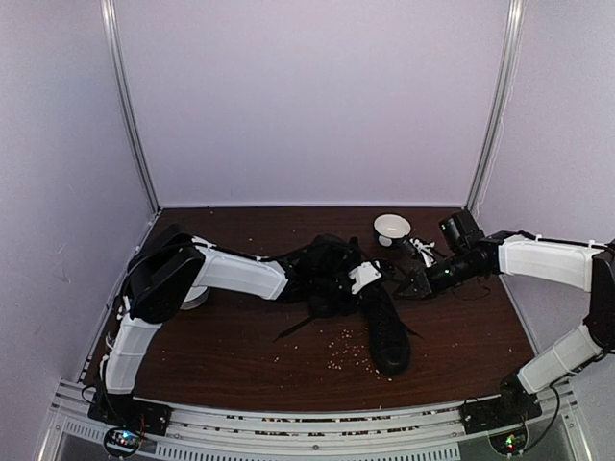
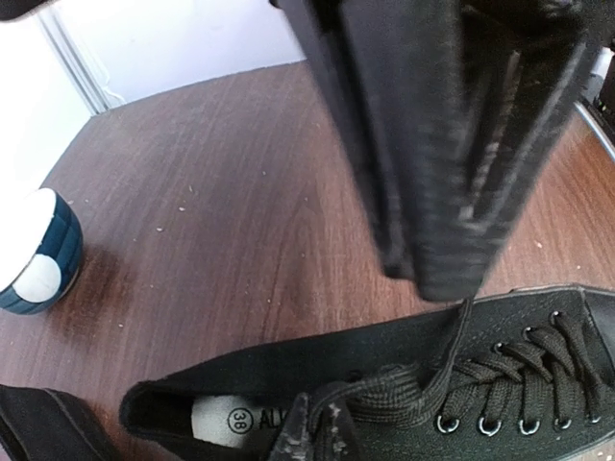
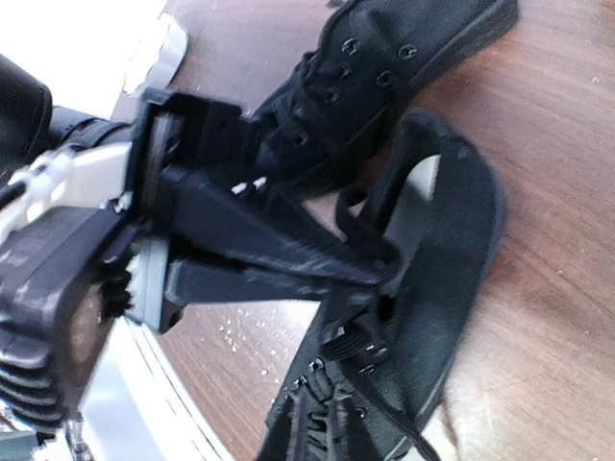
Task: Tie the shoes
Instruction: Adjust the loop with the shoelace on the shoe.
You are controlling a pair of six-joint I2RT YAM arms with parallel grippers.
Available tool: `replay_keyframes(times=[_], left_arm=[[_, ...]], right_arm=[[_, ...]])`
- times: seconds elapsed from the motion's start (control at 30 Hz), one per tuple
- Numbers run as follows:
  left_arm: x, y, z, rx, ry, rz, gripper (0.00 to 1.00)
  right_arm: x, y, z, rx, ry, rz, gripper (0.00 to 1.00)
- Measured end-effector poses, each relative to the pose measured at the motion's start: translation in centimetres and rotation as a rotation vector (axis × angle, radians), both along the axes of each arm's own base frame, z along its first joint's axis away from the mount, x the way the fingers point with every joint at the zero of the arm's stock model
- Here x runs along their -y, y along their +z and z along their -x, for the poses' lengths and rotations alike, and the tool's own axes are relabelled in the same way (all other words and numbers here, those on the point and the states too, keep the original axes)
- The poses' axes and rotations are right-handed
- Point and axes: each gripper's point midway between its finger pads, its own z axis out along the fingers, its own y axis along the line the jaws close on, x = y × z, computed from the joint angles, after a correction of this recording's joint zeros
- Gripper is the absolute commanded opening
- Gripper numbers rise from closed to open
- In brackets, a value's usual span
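Two black shoes lie mid-table: one (image 1: 389, 336) stretched toward the near edge, the other (image 1: 332, 274) bunched under my left arm. My left gripper (image 1: 377, 280) sits over the nearer shoe's (image 2: 538, 384) tongue. Its scratched tips (image 2: 317, 437) are shut on a flat black lace (image 2: 423, 389) beside the size label. My right gripper (image 1: 415, 288) hangs just above, its tips (image 2: 447, 283) together, and a thin lace strand (image 2: 459, 322) runs down from them to the eyelets. In the right wrist view the left gripper (image 3: 384, 271) pinches a lace loop over the open shoe (image 3: 452, 250). The second shoe (image 3: 404, 67) lies beyond.
A blue-and-white cup (image 1: 392, 229) stands at the back, close to my right arm. A white bowl (image 2: 38, 254) sits at the left, partly under my left arm (image 1: 231, 274). Small pale crumbs (image 1: 346, 351) are scattered near the front shoe. A loose lace end (image 1: 298, 327) trails left.
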Motion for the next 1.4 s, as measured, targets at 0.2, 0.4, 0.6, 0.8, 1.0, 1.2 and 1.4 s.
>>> replay_keyframes(times=[0.2,0.4,0.6,0.8,1.0,1.2,1.4], left_arm=[[0.0,1.5,0.2,0.008,0.0,0.04,0.0],[0.0,2.0,0.5,0.004,-0.017,0.057,0.0],[-0.1,1.8,0.5,0.001,-0.015,0.051,0.0],[-0.1,1.8,0.5,0.001,-0.015,0.052,0.0],[-0.1,1.8,0.5,0.0,-0.018,0.054,0.0],[-0.1,1.8,0.6,-0.001,-0.021,0.055,0.0],[-0.1,1.8,0.5,-0.002,-0.02,0.054,0.0]], right_arm=[[-0.2,0.2,-1.6,0.029,-0.032,-0.024,0.15],[-1.1,-1.6,-2.6,0.002,-0.027,-0.037,0.09],[-1.8,-1.6,-2.9,-0.001,-0.002,-0.07,0.1],[-1.5,-1.5,-2.9,0.01,-0.005,-0.048,0.19],[-1.5,0.9,-2.1,0.106,-0.001,-0.082,0.28],[-2.1,-0.3,-1.6,0.093,-0.004,-0.098,0.3],[-2.8,-0.3,-1.7,0.101,-0.002,-0.114,0.23]])
